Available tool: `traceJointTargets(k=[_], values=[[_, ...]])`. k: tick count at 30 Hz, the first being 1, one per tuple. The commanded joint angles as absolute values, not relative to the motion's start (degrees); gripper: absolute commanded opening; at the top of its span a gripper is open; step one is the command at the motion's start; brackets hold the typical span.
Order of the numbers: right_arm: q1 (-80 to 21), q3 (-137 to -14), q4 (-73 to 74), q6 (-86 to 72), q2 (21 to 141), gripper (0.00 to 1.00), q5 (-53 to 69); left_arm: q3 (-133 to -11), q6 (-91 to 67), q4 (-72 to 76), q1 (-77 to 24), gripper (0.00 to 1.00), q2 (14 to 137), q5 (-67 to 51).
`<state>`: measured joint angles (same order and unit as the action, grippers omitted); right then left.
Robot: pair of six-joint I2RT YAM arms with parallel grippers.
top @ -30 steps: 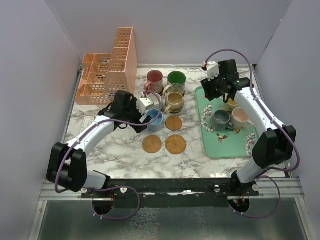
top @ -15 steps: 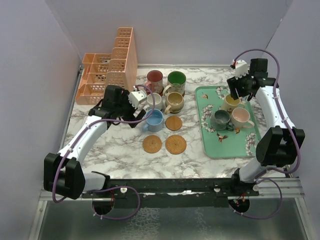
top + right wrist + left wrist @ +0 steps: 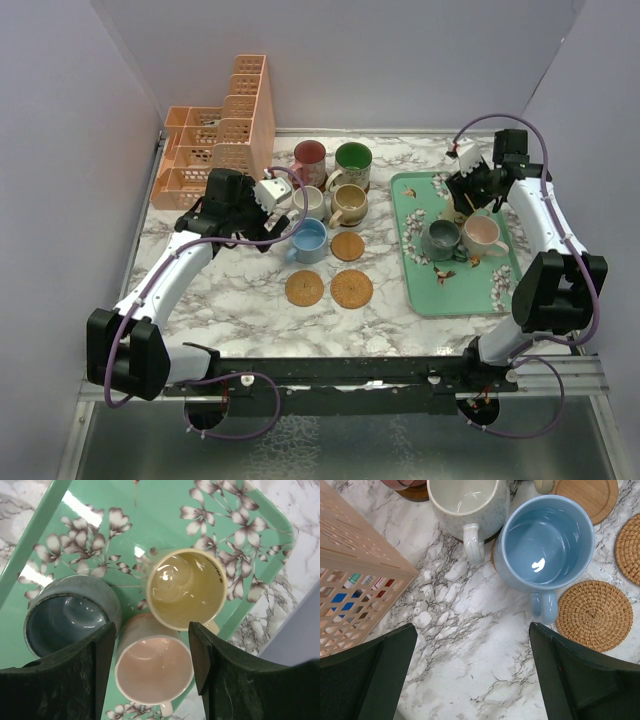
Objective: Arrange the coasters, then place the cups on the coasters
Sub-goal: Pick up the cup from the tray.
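Left hand (image 3: 472, 627) wide over marble (image 3: 465, 585) between organiser (image 3: 350, 565) and blue cup (image 3: 545, 540)

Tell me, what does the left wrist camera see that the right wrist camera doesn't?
Only the left wrist view shows the blue mug, the cream mug, a woven coaster, a second woven coaster at the right edge, a smooth wooden coaster and the peach lattice organiser. Only the right wrist view shows the green floral tray holding the yellow mug, pink mug and grey mug. Both show the marble tabletop and an open, empty gripper: the left gripper and the right gripper.
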<state>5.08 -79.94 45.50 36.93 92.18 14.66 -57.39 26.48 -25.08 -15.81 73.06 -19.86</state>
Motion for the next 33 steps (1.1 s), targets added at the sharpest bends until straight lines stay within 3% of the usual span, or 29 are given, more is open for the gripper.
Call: traceJointTargets(k=[1, 7, 16, 23, 29, 33], values=[[4.60, -80.20, 48.89, 47.00, 89.74, 0.61, 21.18, -58.28, 25.82, -23.92, -15.64, 0.99, 71.50, -18.31], [4.57, -81.67, 50.03, 50.32, 91.54, 0.61, 19.80, -58.11, 25.67, -23.59, -15.62, 0.99, 71.98, -18.40], [4.74, -89.06, 45.80, 38.72, 97.93, 0.59, 9.09, -57.48, 25.63, -23.11, -15.64, 0.99, 71.97, -18.08], [4.85, -88.88, 46.80, 33.30, 97.27, 0.58, 9.59, -58.02, 25.08, -22.66, -15.85, 0.99, 72.63, -17.72], [3.86, -86.15, 53.14, 46.15, 93.52, 0.59, 23.00, -58.34, 25.09, -22.61, -16.90, 0.99, 73.29, -17.07], [-0.14, -82.40, 54.40, 54.20, 92.17, 0.60, 23.00, -58.19, 25.25, -22.49, -17.32, 0.99, 73.41, -16.89]])
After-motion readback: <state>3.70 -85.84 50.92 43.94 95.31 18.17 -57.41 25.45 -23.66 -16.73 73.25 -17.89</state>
